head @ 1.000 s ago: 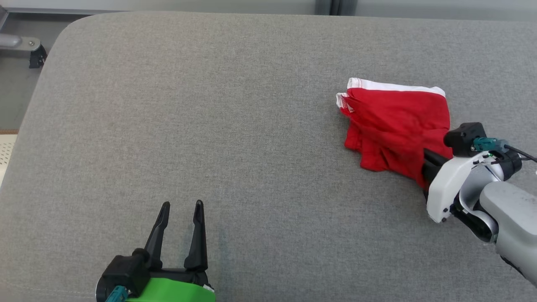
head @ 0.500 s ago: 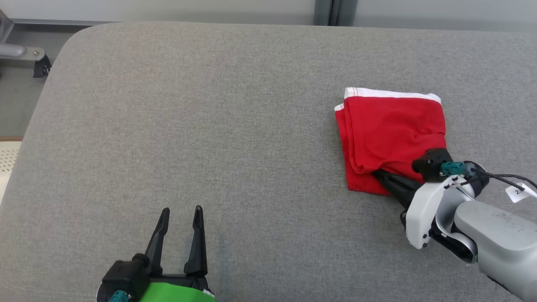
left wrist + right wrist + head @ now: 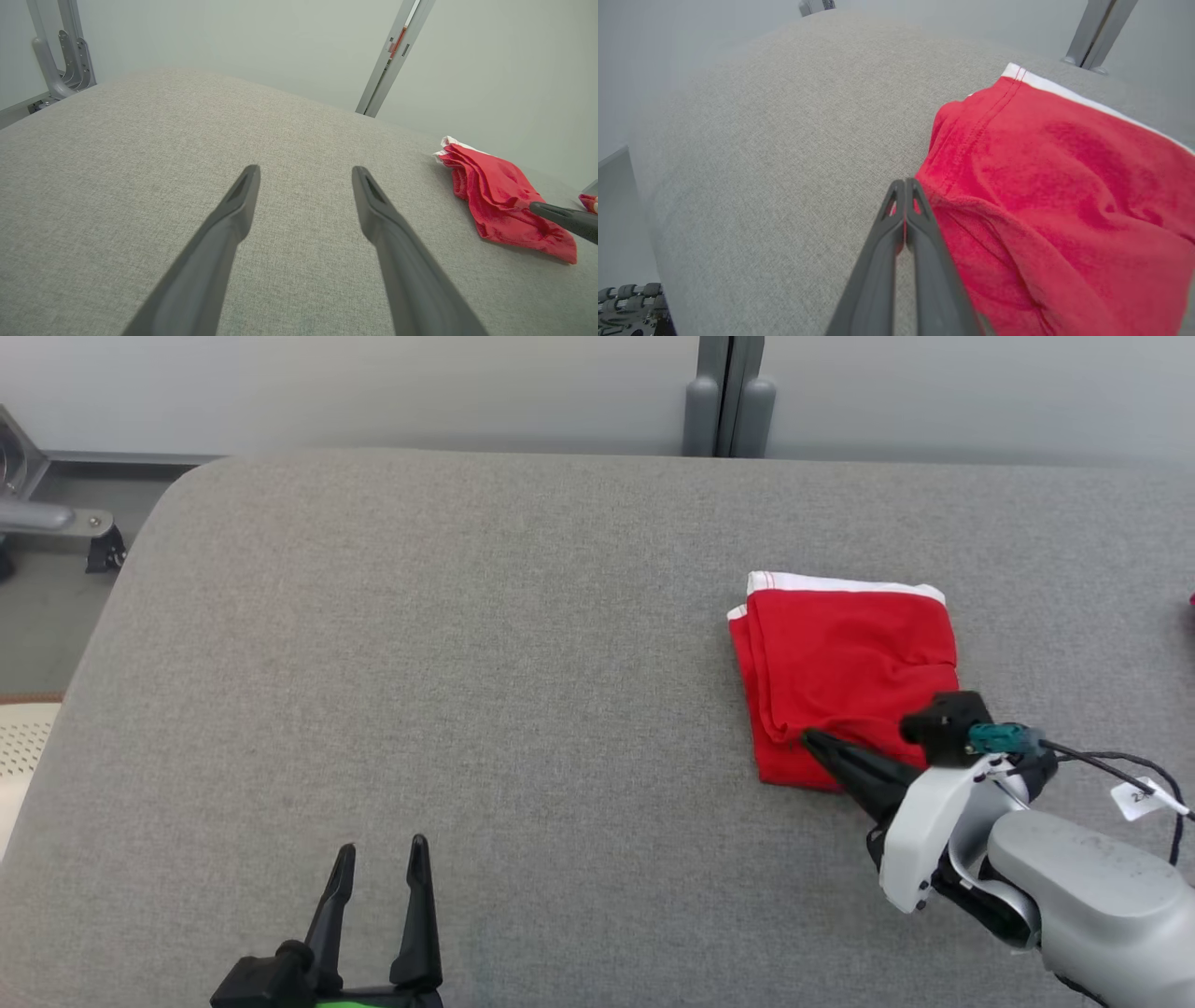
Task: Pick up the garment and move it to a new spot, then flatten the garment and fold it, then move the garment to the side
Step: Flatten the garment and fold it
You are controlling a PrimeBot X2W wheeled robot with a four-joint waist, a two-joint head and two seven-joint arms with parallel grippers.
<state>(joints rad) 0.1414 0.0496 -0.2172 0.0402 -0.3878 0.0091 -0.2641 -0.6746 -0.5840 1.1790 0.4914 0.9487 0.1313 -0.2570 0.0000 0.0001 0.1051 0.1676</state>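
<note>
Red garment (image 3: pixel 845 663) lies folded on pad (image 3: pixel 467 663); my right gripper (image 3: pixel 808 737), closed, touches its edge; left gripper (image 3: pixel 378 849) gapes empty, well apart.

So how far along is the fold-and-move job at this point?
Done, by the look: the red garment lies folded into a rectangle, white waistband at the far edge. In hand: the right end effector, shut, rests at its near left corner; whether it pinches cloth is unclear. The left end effector hovers open, well apart. Left: letting go, if this spot is final.
</note>
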